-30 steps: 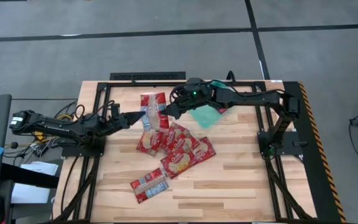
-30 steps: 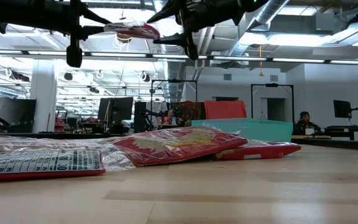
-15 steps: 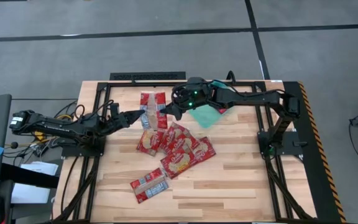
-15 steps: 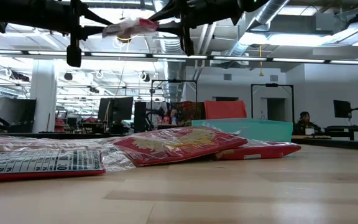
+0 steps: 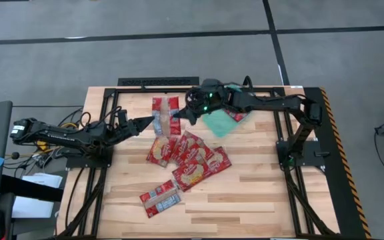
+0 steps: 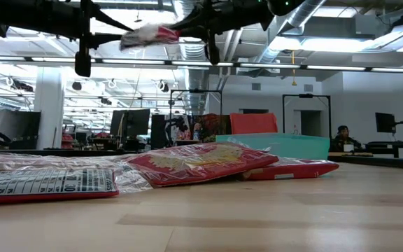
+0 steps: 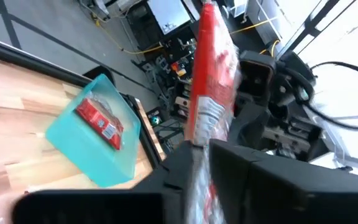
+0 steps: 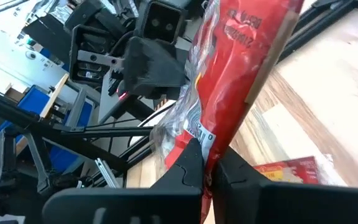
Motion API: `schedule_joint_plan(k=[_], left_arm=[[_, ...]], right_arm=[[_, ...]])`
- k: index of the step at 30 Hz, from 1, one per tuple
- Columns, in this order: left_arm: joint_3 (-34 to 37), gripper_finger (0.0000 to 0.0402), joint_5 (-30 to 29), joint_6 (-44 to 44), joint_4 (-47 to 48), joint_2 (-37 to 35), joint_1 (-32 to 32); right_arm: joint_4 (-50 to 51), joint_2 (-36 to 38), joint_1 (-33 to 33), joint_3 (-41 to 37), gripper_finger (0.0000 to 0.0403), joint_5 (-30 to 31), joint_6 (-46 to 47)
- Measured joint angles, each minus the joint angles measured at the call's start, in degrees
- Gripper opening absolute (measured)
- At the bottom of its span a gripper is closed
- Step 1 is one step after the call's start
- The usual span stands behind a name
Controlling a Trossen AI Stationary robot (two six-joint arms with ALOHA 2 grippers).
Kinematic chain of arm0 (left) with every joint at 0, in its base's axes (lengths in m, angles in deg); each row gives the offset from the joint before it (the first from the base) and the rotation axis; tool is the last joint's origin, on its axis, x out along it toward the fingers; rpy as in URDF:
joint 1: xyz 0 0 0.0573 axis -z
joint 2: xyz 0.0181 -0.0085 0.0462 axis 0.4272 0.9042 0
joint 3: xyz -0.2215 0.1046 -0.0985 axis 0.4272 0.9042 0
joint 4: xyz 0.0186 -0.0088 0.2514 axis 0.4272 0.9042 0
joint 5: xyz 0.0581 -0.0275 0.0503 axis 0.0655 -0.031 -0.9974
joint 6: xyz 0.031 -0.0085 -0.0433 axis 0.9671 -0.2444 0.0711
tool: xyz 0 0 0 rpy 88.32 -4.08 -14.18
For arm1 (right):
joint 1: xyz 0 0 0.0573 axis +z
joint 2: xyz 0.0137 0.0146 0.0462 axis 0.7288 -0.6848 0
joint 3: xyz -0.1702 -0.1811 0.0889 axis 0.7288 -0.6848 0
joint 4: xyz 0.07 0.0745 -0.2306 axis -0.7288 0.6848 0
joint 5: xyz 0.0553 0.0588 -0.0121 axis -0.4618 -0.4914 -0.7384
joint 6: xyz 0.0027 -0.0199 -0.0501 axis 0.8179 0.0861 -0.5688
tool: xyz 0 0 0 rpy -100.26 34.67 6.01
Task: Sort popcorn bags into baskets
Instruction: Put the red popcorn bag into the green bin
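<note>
1. A red popcorn bag [image 5: 166,116] hangs in the air above the far middle of the wooden surface [image 5: 259,193], stretched between the two hands.
2. The right hand [image 5: 181,117] is pressed together on the bag's right edge; its wrist view shows the dark fingers [image 8: 188,165] pinching the red film.
3. The left hand [image 5: 151,121] meets the bag's left edge. Its fingers [image 7: 241,162] flank the bag, but whether they grip it I cannot tell.
4. In the low view the bag shows high above the surface, between both dark arms.
5. The teal basket [image 5: 220,123] sits just right of the right hand, on the far side of the surface, with one red bag in the basket [image 7: 99,122].
6. A cluster of bags [image 5: 189,155] lies overlapped on the middle of the surface, below the held bag.
7. One more single bag [image 5: 159,197] lies apart, nearer and to the left.
</note>
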Motion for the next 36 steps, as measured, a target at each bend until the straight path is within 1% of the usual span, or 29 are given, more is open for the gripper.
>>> schedule_joint_plan(k=[4,7,10,14,16,20,24,28,36], left_arm=[[0.00,0.0124,1.42,0.84,-0.31,-0.01,0.02],[0.00,0.0172,1.54,0.82,-0.21,-0.01,0.02],[0.00,0.0211,1.54,0.67,-0.17,-0.01,0.02],[0.00,0.0244,1.59,-0.33,0.57,-0.01,0.02],[0.00,0.0252,1.61,-1.04,1.09,-0.03,0.02],[0.00,0.0256,1.56,-2.30,2.86,-0.02,0.02],[0.00,0.0256,1.15,-2.85,4.21,-0.01,-0.02],[0.00,0.0256,0.63,-2.83,4.60,-0.01,-0.02],[0.00,0.0256,-0.32,-2.94,4.91,-0.01,-0.02]], right_arm=[[0.78,0.12,-4.13,0.01,0.0014,-4.50,0.82],[4.31,0.13,-7.64,0.02,0.0014,-10.23,-0.27],[13.90,0.54,-11.87,-0.02,0.0014,-15.17,-6.20],[28.07,2.24,-18.95,0.04,0.0014,-17.84,-17.78],[35.59,3.49,-22.62,-0.04,0.0014,-19.30,-23.55],[48.31,5.65,-29.63,0.02,0.0014,-20.21,-35.48],[57.71,5.65,-33.87,0.02,0.0014,-17.98,-44.78],[60.99,4.11,-34.34,0.02,0.0014,-15.98,-50.67],[62.36,-1.15,-33.25,-0.01,0.0015,-15.44,-54.90]])
